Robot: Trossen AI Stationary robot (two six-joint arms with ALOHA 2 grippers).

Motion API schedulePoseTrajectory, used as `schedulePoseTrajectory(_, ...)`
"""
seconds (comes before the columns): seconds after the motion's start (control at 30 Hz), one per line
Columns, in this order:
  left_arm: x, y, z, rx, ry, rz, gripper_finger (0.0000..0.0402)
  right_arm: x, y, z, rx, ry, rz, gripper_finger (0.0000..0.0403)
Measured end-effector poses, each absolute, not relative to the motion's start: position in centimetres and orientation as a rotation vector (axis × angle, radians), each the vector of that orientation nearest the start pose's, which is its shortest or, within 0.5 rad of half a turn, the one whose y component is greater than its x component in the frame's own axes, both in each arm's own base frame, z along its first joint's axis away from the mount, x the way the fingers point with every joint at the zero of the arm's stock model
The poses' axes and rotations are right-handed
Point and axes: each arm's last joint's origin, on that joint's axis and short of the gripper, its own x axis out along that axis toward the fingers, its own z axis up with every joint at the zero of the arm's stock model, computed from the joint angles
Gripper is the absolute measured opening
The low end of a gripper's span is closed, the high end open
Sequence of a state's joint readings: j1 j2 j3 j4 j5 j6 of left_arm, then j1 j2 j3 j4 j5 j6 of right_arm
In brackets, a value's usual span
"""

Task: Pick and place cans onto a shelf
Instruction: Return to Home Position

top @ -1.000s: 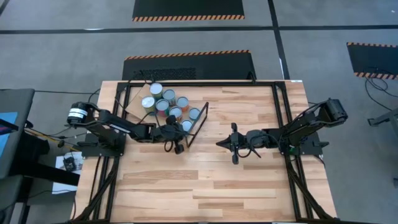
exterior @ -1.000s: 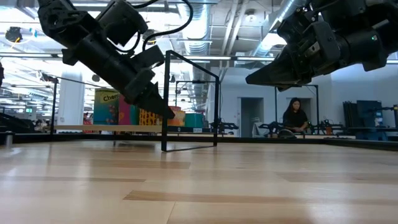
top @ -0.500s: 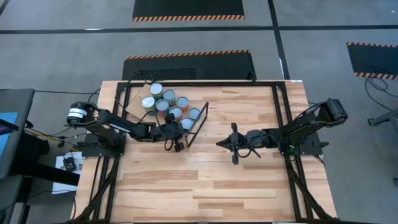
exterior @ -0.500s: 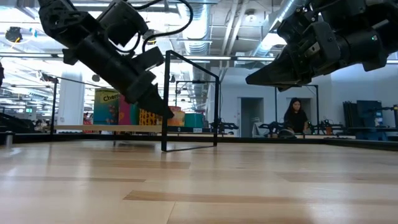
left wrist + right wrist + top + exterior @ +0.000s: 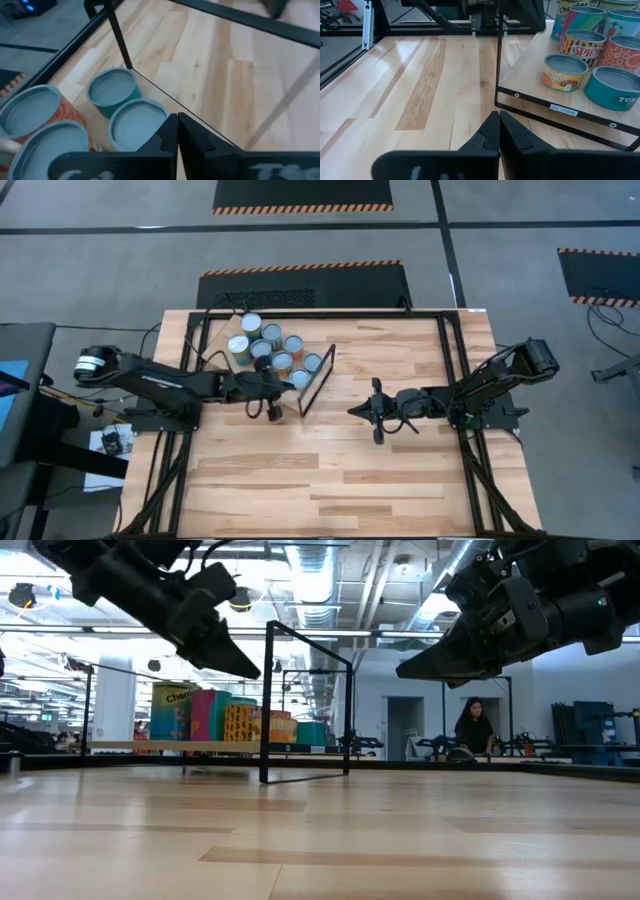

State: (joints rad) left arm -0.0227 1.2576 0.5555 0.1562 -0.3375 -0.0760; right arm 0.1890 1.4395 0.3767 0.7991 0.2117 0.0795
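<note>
High view puts the left gripper at the near edge of the shelf, just beside the cans, which stand clustered upright on the board, every can in view being on the shelf. The left wrist view shows this gripper's fingers pressed together with nothing between them, hanging above and apart from a teal can and a pale-topped can, with a bar of the thin black frame running close under the fingertips. The right gripper hangs over the middle of the worktop, well apart from the shelf, its fingers likewise pressed together and empty in the right wrist view. With the placing apparently finished, the step in hand looks like the retreat to rest, and the left arm is the one that needs care. Judging by how near the frame and the front cans are, it would do best to lift first and then draw back toward its own base, fingers kept closed, so that neither fingertip nor wrist clips the black frame or nudges a can out of line. The right arm has open worktop around it and should need only a plain pull back.
</note>
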Motion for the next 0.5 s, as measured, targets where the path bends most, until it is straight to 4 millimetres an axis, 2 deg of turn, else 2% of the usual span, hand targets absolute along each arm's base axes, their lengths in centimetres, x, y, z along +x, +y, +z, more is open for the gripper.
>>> schedulePoseTrajectory(0.17,22.6,0.2,19.4,-0.007,0.478,0.238,0.0,24.6,4.1,15.5,0.024,0.264,-0.033,0.0021)
schedulePoseTrajectory(0.33,20.5,-0.1,18.6,-0.028,0.404,0.13,0.0,24.6,4.1,15.6,-0.001,0.261,-0.028,0.0022)
schedulePoseTrajectory(0.5,18.8,-0.3,18.2,-0.04,0.302,0.043,0.0,24.1,4.0,16.6,-0.004,0.241,-0.016,0.0016)
